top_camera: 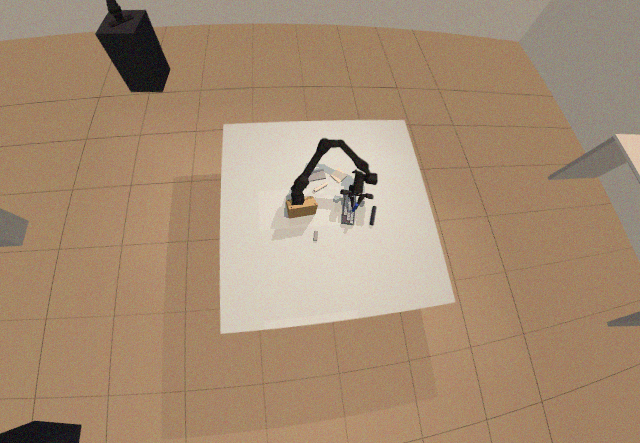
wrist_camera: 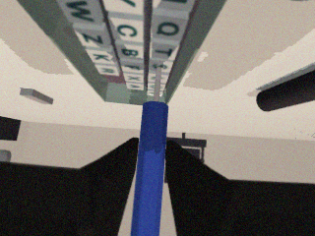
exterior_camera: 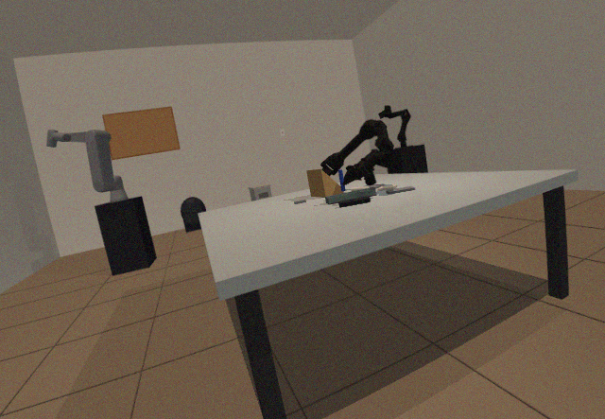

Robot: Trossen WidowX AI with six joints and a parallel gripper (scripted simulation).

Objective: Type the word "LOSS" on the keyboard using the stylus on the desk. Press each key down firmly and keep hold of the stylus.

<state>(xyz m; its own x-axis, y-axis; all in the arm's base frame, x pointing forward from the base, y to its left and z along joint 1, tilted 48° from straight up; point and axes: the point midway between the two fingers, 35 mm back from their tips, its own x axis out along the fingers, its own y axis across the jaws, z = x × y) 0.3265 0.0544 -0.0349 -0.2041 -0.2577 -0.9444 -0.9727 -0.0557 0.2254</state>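
claw (wrist_camera: 150,162) clamped on the blue stylus (wrist_camera: 150,167), thin tip low over the right-hand key column at the near end of the keyboard (wrist_camera: 129,46) on the bench (top_camera: 330,273); confirm it's centred on the wanted key, press straight down firmly, keep the grip tight.

My arm (top_camera: 330,156) arches high from its base and reaches down to the right; my gripper (wrist_camera: 152,145) points downward, fingers clamped on the blue stylus (wrist_camera: 150,172).
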